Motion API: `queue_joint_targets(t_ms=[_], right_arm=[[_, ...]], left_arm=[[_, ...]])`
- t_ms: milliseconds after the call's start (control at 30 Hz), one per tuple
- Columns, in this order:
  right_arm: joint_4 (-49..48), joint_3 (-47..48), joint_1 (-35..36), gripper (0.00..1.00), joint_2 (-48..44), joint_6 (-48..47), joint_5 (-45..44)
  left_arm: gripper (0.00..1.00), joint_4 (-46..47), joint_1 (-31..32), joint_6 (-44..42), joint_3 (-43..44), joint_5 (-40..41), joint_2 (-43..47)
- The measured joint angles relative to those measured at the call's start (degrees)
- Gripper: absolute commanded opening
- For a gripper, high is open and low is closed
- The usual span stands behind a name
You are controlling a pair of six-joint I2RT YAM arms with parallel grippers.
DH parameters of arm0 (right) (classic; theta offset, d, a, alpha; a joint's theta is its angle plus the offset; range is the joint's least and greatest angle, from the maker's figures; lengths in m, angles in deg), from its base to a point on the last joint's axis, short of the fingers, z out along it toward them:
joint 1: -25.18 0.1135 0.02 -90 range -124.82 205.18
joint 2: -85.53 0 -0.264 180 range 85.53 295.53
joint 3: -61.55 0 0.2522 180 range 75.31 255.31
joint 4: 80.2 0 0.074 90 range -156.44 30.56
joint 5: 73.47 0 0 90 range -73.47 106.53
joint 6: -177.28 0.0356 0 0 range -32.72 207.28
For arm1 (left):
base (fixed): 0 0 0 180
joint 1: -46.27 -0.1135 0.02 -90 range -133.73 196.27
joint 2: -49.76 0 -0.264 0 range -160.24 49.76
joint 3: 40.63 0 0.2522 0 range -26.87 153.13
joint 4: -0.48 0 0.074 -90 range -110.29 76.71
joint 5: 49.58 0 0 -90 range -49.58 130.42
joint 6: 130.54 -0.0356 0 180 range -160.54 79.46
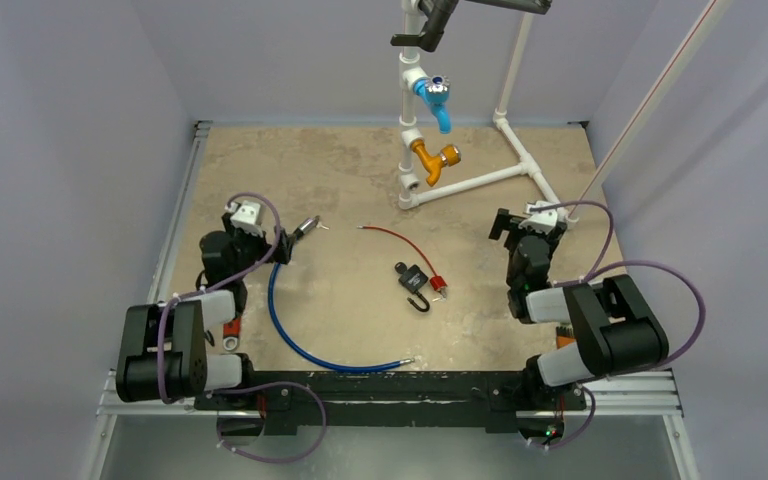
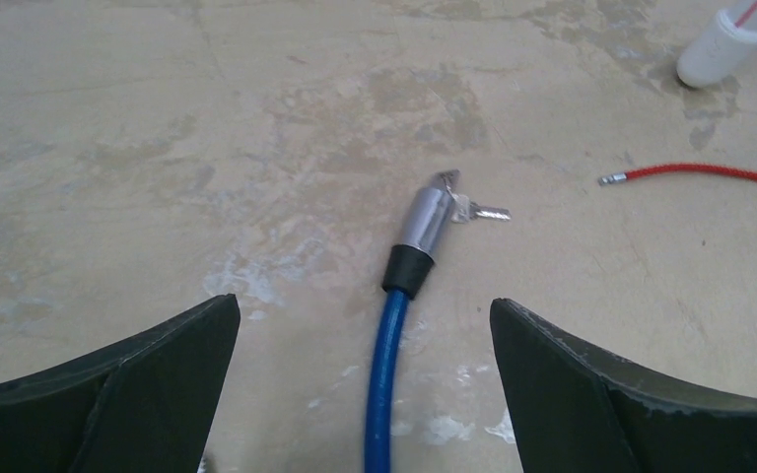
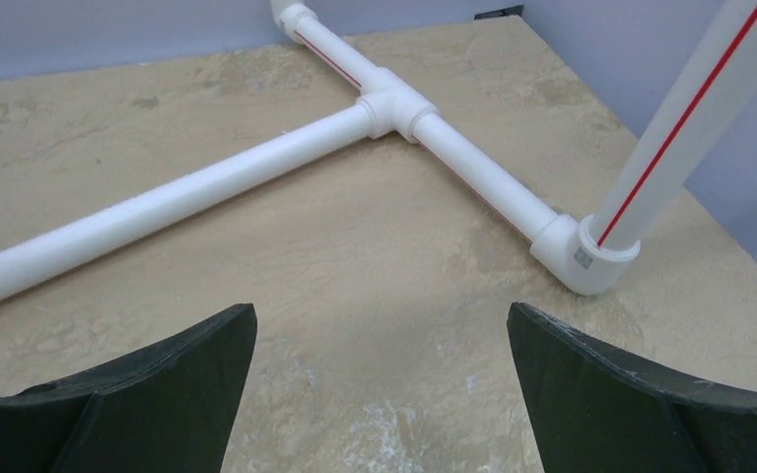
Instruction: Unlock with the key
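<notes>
A black padlock [image 1: 412, 277] lies mid-table with its shackle [image 1: 419, 303] toward me and a small red piece [image 1: 438, 285] at its right side. A thin red cable [image 1: 397, 240] runs from it to the left. A small silver key [image 2: 480, 210] lies at the metal end [image 2: 428, 219] of a blue cable [image 2: 384, 379]; in the top view that key [image 1: 311, 225] is left of centre. My left gripper [image 2: 363, 303] is open, low over the blue cable just behind its metal end. At the right, my right gripper [image 3: 380, 307] is open over bare table.
A white pipe frame [image 1: 480, 180] stands at the back with a blue tap [image 1: 434, 98] and an orange tap [image 1: 434, 159]. Its floor pipes [image 3: 256, 168] and an upright red-striped pipe [image 3: 680, 128] lie just ahead of the right gripper [image 1: 522, 228]. The blue cable loops toward the near edge [image 1: 330, 362].
</notes>
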Motion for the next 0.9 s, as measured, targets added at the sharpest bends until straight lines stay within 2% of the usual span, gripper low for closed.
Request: queue_joint_targets(t_ms=[67, 133, 233, 433, 900], right_arm=[[-5.57, -2.16, 0.02, 0.99, 3.26, -0.28, -0.39], [-9.35, -3.78, 0.0, 0.99, 6.1, -1.05, -1.07], [-8.74, -3.32, -0.46, 0.99, 6.6, -0.59, -0.72], [-7.34, -0.57, -5.92, 0.99, 5.49, 1.84, 3.39], [-7.41, -0.57, -5.88, 0.99, 5.09, 1.92, 3.96]], left_arm=[[1.0, 7.34, 2.86, -1.29, -4.02, 1.22, -2.08], [1.0, 7.87, 4.17, -2.25, -5.46, 2.34, -2.71], [1.0, 8.39, 4.28, -2.47, -4.2, 4.22, -3.08], [1.0, 10.6, 4.22, -2.47, -2.95, 6.1, -3.08], [1.0, 10.8, 4.22, -2.47, -2.95, 6.91, -3.13]])
